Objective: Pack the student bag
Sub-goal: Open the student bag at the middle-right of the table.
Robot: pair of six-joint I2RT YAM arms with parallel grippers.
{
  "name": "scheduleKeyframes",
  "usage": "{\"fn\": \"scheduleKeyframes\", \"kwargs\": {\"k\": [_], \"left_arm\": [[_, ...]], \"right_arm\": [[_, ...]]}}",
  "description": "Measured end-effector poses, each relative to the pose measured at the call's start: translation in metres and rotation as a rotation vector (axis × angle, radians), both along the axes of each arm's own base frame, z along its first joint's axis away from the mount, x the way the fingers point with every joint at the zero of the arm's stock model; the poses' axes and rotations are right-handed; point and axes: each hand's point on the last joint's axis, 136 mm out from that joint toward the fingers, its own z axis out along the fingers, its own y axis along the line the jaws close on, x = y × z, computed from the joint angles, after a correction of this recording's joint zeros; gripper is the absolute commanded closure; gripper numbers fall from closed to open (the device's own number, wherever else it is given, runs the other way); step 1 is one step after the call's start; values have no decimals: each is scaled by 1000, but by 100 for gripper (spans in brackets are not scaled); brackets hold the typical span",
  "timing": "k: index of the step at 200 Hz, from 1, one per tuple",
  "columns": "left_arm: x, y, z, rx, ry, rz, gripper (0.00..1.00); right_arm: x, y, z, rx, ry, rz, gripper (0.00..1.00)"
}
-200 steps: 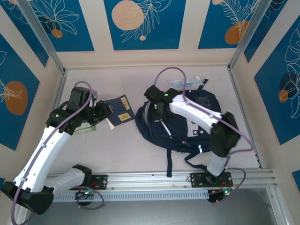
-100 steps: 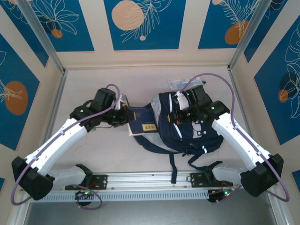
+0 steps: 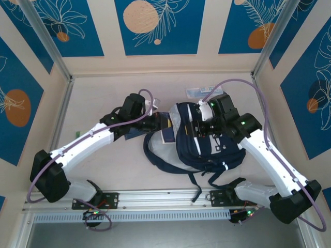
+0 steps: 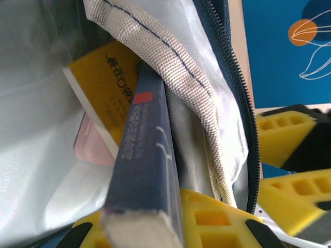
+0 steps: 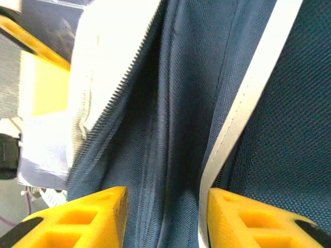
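The student bag (image 3: 214, 147), navy with thin white stripes, lies right of centre with its main zip open and its grey lining showing. My right gripper (image 3: 195, 127) (image 5: 165, 219) is opening at a fold of the bag's navy fabric (image 5: 165, 129) beside a white stripe (image 5: 248, 103). My left gripper (image 3: 159, 124) (image 4: 150, 230) is shut on a navy book (image 3: 166, 133) (image 4: 142, 170), spine up, pushed partway into the opening. Deeper inside lie a yellow book (image 4: 101, 88) and a pink item (image 4: 93, 143).
A clear plastic packet (image 3: 206, 91) lies by the back wall behind the bag. A small green item (image 3: 77, 135) sits near the left wall. The bag's straps (image 3: 195, 181) trail toward the front rail (image 3: 165, 199). The two grippers are close together at the bag's mouth.
My left arm has swung right, carrying the navy book from the table's left into the bag's opening. The right gripper went to the bag's flap and lifted it open.
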Motion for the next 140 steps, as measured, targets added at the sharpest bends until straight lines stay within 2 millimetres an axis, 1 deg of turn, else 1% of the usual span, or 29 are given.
{"fn": "scheduleKeyframes", "kwargs": {"k": [23,34,44,74,114,140], "left_arm": [[0,-3,1,-24,-3,-1,100],[1,-4,1,-31,1,3,100],[1,-4,0,-33,3,5,100],[0,-6,1,-44,-4,3,100],[-1,-9,3,-55,-3,3,100],[-1,-10,3,-59,-4,2,100]], "right_arm": [[1,1,32,25,-63,-21,57],[0,2,39,49,-62,-32,57],[-1,5,42,74,-44,-39,57],[-5,16,39,155,59,-60,55],[-4,31,19,231,199,-95,55],[-2,40,13,257,251,-103,54]]}}
